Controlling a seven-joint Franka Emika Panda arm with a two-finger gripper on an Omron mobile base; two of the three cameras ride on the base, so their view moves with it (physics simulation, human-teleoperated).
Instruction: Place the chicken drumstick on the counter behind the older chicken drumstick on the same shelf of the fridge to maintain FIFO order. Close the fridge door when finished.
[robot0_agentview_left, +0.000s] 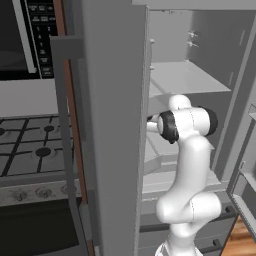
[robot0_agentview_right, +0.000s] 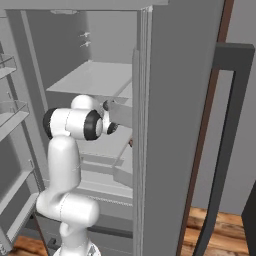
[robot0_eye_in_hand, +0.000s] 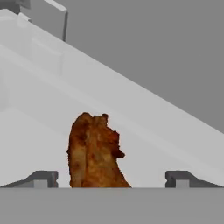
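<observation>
Reaching deep into the fridge (robot0_agentview_left: 115, 125); pincer (robot0_eye_in_hand: 111, 181) standing wide apart around the chicken drumstick (robot0_eye_in_hand: 94, 153), not clamping it; drumstick lying on the shelf (robot0_eye_in_hand: 26, 131), long axis pointing straight ahead.

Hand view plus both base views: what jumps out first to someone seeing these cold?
In the hand view, a reddish-brown chicken drumstick sits low in the middle, between the hand's two spread dark fingertips, over a pale shelf. In the base views, the white arm reaches into the open fridge, partly hidden by a tall grey door panel. A gas stove sits left of the fridge.
</observation>
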